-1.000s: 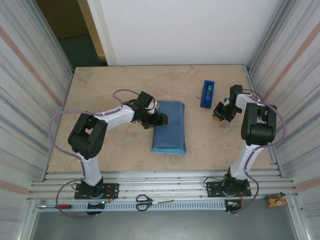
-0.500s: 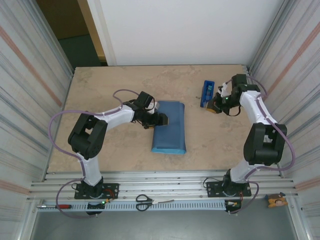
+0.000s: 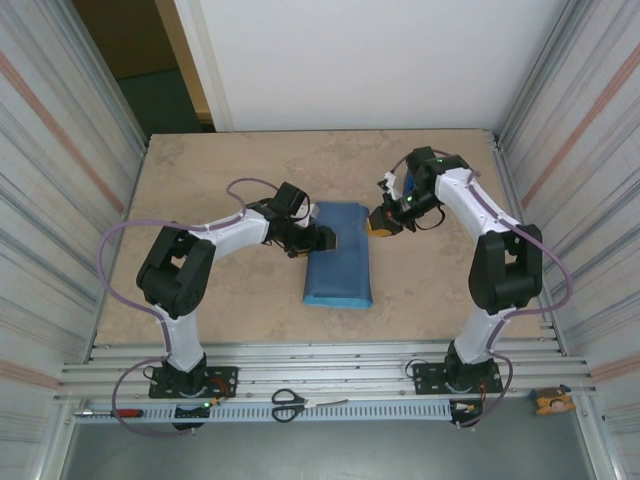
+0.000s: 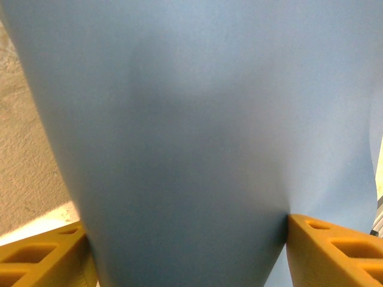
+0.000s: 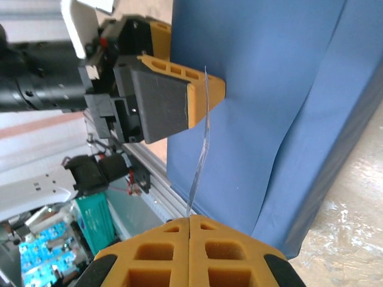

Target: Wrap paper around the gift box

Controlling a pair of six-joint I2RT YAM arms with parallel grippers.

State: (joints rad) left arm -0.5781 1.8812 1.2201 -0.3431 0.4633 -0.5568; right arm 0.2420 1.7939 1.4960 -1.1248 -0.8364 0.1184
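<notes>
Blue paper, at the centre of the top view, was seen folded over the hidden gift box and pressed by the wide-open left gripper, while clear tape was pinched in the closed right gripper, so sealing was judged outstanding.

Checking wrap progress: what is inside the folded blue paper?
Only the paper shows, its blue face folded into a flat bundle on the table. Whatever it encloses is covered.

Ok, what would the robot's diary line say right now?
left jaws: open, tips on the blue paper | right jaws: shut on clear tape strip, beside the paper
</notes>
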